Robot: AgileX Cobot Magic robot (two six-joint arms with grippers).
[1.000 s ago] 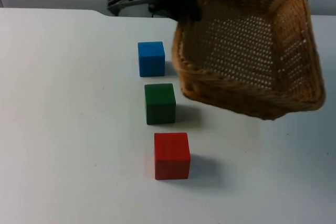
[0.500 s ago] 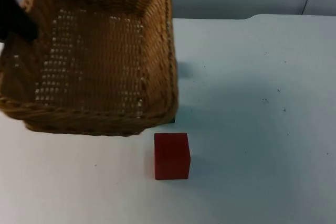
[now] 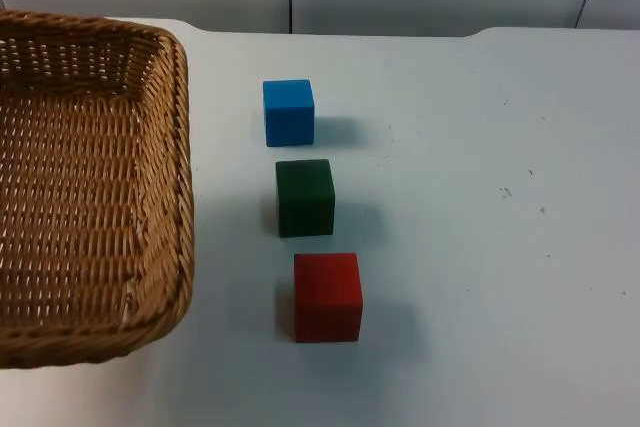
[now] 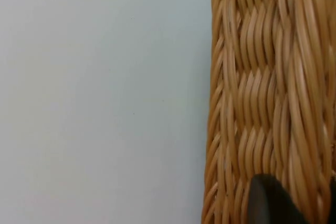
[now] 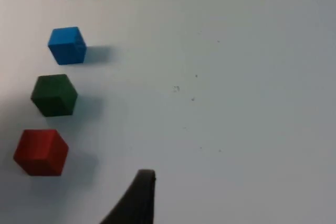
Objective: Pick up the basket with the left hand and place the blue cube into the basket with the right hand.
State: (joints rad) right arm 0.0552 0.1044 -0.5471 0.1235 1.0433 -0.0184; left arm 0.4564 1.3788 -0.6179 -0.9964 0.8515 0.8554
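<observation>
On the table [image 3: 480, 247] three cubes stood in a row running from back to front: the far cube [image 3: 288, 112], the middle cube [image 3: 305, 198] just before it, and the near cube [image 3: 327, 297] before that, none touching. The basket [image 3: 90, 187] lay left of the row, near it but apart. The left gripper [image 4: 302, 203] gripped the basket's wall. The right gripper [image 5: 140, 195] hung over the table right of the cubes, well apart from them.

the basket [image 3: 95, 187] runs off the top view's left edge, hiding the table [image 3: 480, 247] beneath.
</observation>
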